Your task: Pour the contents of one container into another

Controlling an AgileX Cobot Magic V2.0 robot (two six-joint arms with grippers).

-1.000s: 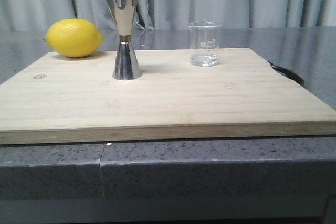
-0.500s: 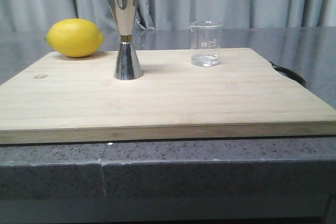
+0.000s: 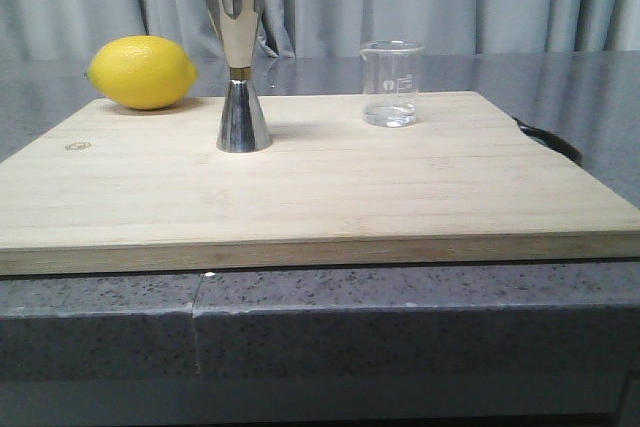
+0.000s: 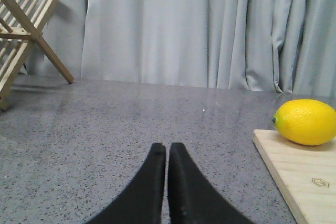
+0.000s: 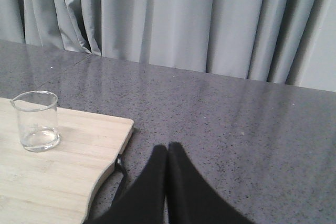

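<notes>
Front view is giving me one board (image 3: 330, 197) filling the middle of the frame, lying on a grey counter (image 3: 400, 327). On it I am counting three things: one lemon (image 3: 141, 71) at the upper left, one jigger (image 3: 241, 63) standing upright just right of the lemon, and one beaker (image 3: 390, 83) right of centre, well apart from the jigger. The beaker is standing upright near the board's far edge and is holding a shallow layer of clear liquid. A dark strap (image 3: 548, 137) is showing at the board's right edge. No arm is showing in this view.

In the left wrist view I am seeing the left gripper (image 4: 167, 153) at the bottom centre, its two black fingers pressed together with nothing between them, sitting over bare counter. The lemon (image 4: 306, 121) is lying at the right edge of that frame on the board's corner (image 4: 299, 177), well apart from the fingers. One wooden rack (image 4: 26, 19) is standing at the upper left.

In the right wrist view the right gripper (image 5: 167, 153) is likewise closed and empty at the bottom centre, over counter just off the board's edge (image 5: 63, 177). The beaker (image 5: 35, 120) is standing at the left of the frame on the board, apart from the fingers. The jigger is out of both wrist views.
</notes>
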